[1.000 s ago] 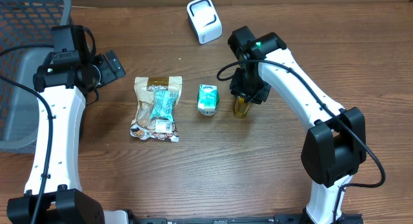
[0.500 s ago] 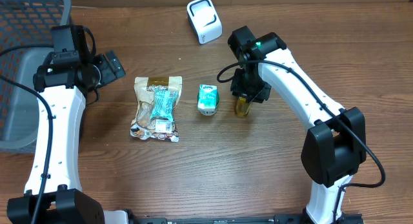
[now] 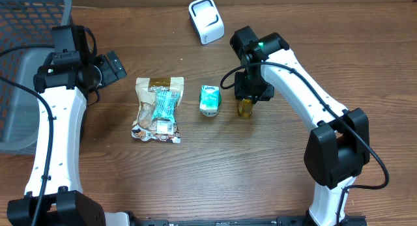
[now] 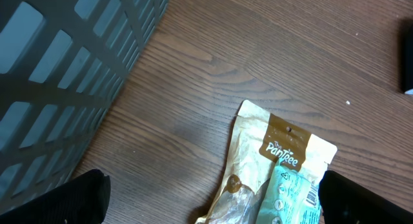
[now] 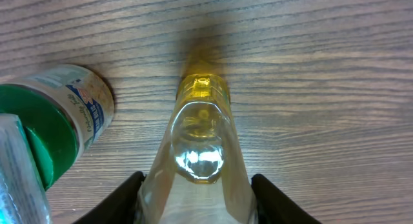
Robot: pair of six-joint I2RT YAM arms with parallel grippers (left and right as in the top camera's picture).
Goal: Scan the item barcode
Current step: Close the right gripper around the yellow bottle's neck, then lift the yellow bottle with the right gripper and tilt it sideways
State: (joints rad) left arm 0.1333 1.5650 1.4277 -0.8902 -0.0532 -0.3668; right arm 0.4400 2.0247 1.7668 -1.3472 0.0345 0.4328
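Wood table (image 3: 215,180): brown, and all the things sit on it.
Bottle (image 3: 244,109): small and clear, with yellow stuff inside. It is on the table, a bit right of the middle, just beside the green tub.
Right pincer (image 3: 247,99): it is down over the bottle. In the right wrist view there is one finger (image 5: 129,195) on each side of the bottle, very close to its sides. I cannot tell if they squeeze it or only sit next to it.
Left pincer (image 3: 115,64): wide open and holding nothing. It hangs over the table near the top of the snack bag, close to the basket.
Green tub (image 3: 209,99): a small pot with a green lid and a white and blue label. It is between the bottle and the snack bag.
Snack bag (image 3: 158,109): tan with a teal patch, lying flat on the table to the left of the tub.
Scanner (image 3: 206,21): white, at the far edge of the table, well apart from the bottle.
Basket (image 3: 16,89): grey with square holes, at the left edge of the table.
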